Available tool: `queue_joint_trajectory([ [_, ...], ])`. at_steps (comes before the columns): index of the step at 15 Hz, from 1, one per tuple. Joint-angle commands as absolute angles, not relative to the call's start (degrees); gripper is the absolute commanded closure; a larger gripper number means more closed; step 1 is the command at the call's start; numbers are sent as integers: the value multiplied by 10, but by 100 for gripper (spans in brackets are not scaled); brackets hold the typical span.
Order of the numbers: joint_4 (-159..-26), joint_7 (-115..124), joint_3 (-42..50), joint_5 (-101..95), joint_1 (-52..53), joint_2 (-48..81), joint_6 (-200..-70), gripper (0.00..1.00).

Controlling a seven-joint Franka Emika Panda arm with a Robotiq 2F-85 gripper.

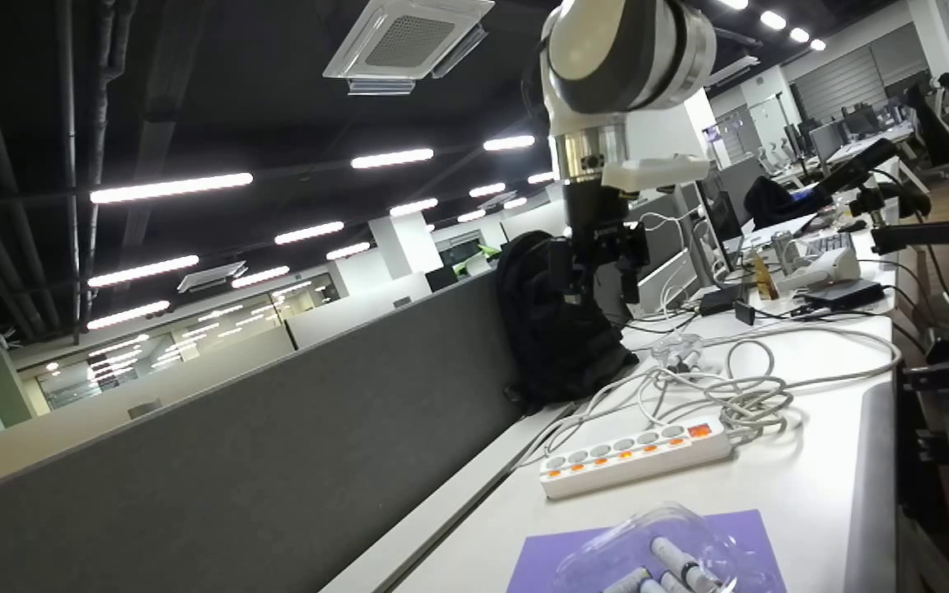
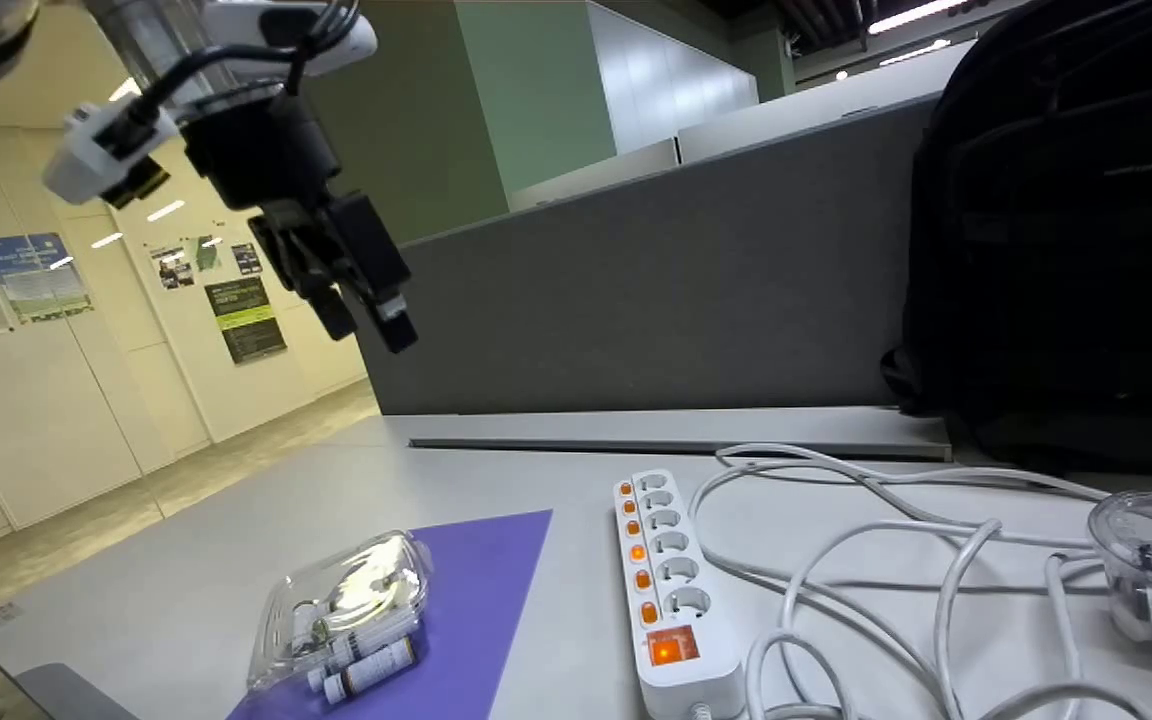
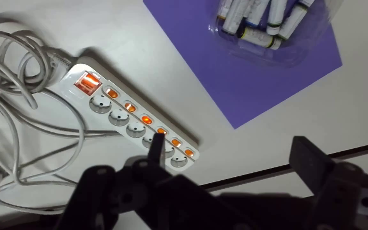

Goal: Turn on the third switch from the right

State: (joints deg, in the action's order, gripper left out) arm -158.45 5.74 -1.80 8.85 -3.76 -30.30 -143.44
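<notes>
A white power strip lies on the desk, in both exterior views (image 1: 647,471) (image 2: 649,548) and the wrist view (image 3: 75,92). It has a row of small orange switches beside its sockets. A larger red-orange switch (image 3: 88,83), lit, sits at the cable end. The third small switch (image 3: 146,119) from that large one glows brighter than the other small ones. My gripper (image 3: 230,140) is open and empty. It hangs well above the desk in both exterior views (image 1: 602,295) (image 2: 371,332), touching nothing. In the wrist view its left finger covers part of the strip's far-end sockets.
A purple sheet (image 3: 200,57) bears a clear plastic box (image 2: 271,630) of small white tubes. Tangled grey cables (image 1: 759,403) and another clear container (image 2: 1151,580) lie past the strip's cable end. A grey partition (image 2: 636,310) and a black backpack (image 1: 536,338) stand along the back.
</notes>
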Motion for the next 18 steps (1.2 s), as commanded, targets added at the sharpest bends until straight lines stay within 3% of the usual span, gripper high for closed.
queue_joint_trajectory([
  [1, -1560, 93, -17, 58, -66, -210, -1488, 0],
  [13, -1436, 174, 25, -71, -83, 71, -1602, 0],
  [18, -1438, 141, 45, -46, -67, 85, -1612, 0],
])
